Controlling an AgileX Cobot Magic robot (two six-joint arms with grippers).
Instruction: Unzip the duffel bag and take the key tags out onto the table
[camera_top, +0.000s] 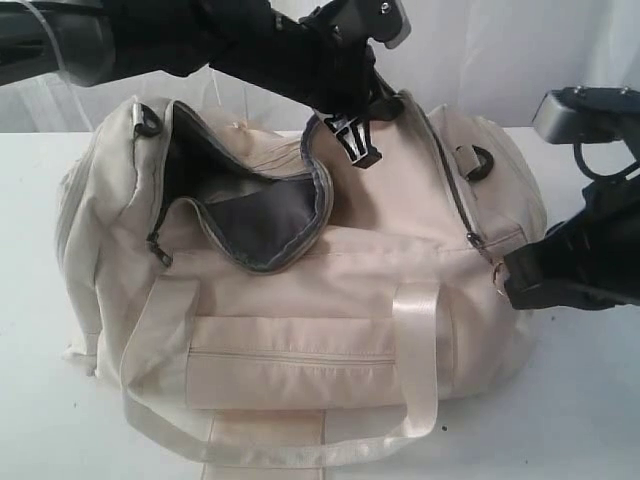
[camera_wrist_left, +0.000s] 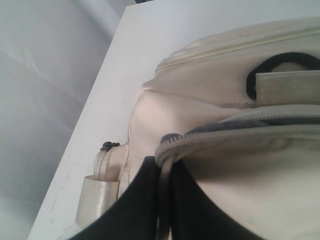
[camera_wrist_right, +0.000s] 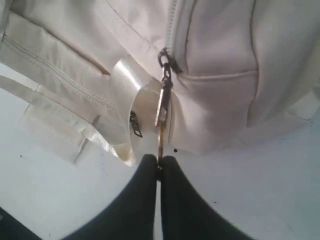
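– Jaws first: how do they stand?
– Both clenched. Left gripper (camera_wrist_left: 165, 167) pinches the zippered edge (camera_wrist_left: 215, 135) of the top opening on the duffel bag (camera_top: 330, 300); right gripper (camera_wrist_right: 159, 161) is clamped on the metal ring pull (camera_wrist_right: 162, 107) at the bag's right end, the ring drawn out taut.
– Where is the bag?
– Lying on the white table (camera_top: 590, 410), front pocket (camera_top: 300, 365) toward the exterior camera, a pale strap (camera_top: 415, 340) looped down across it.
– Zipped?
– Open on the left half: the flap sags outward and dark grey lining (camera_top: 240, 215) shows. Inside is too shadowed to make out, and whether the stretch toward the right is parted I cannot tell
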